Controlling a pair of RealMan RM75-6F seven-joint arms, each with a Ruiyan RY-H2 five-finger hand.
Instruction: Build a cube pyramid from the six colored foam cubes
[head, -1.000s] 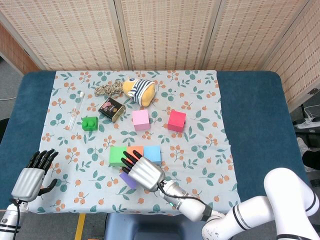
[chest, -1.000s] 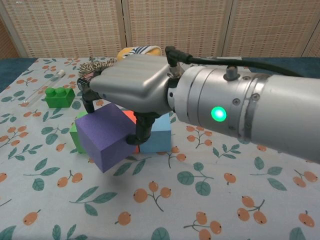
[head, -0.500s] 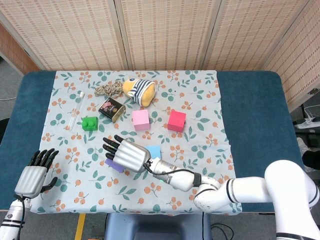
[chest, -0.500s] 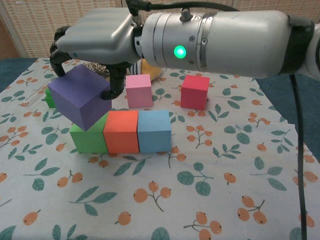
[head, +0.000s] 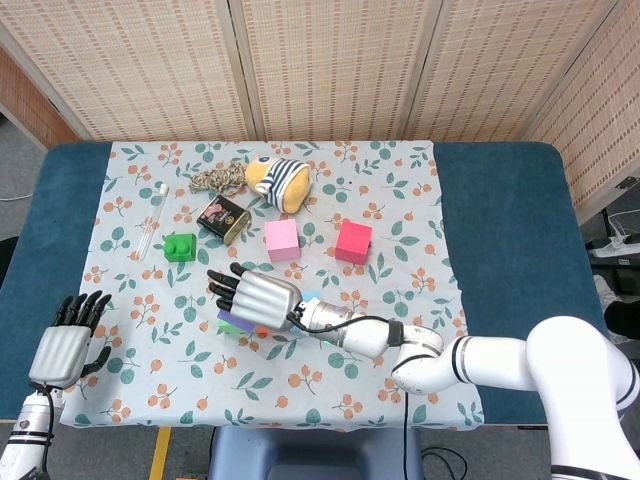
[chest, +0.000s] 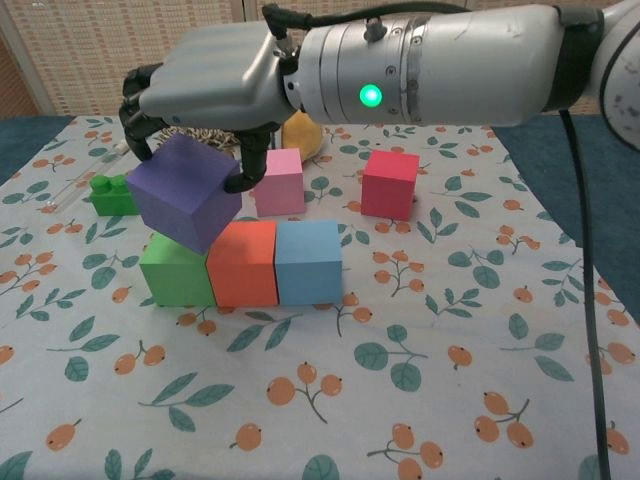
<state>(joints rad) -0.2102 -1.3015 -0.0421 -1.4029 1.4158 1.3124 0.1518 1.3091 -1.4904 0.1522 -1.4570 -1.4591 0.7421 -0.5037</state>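
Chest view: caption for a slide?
Right hand holds a tilted purple cube over the green-orange-blue cube row.

Blue table (head: 500, 200), floral cloth (head: 410, 200) spread over it.

Right hand busy, left hand idle

Right hand (chest: 205, 85) reaches across palm-down, fingers curled round the purple cube (chest: 184, 192). Left hand (head: 65, 345) sits low at the side, fingers straight, holding nothing.

Six foam cubes are present: one purple (chest: 183, 205), one green (chest: 175, 272), one orange (chest: 243, 264), one blue (chest: 309, 262), one pink (chest: 278, 182) and one red (chest: 390, 184). One green brick (chest: 112, 193), one plush toy (head: 279, 181), one tin (head: 223, 218) and one tube (head: 152, 222) also lie on the cloth.
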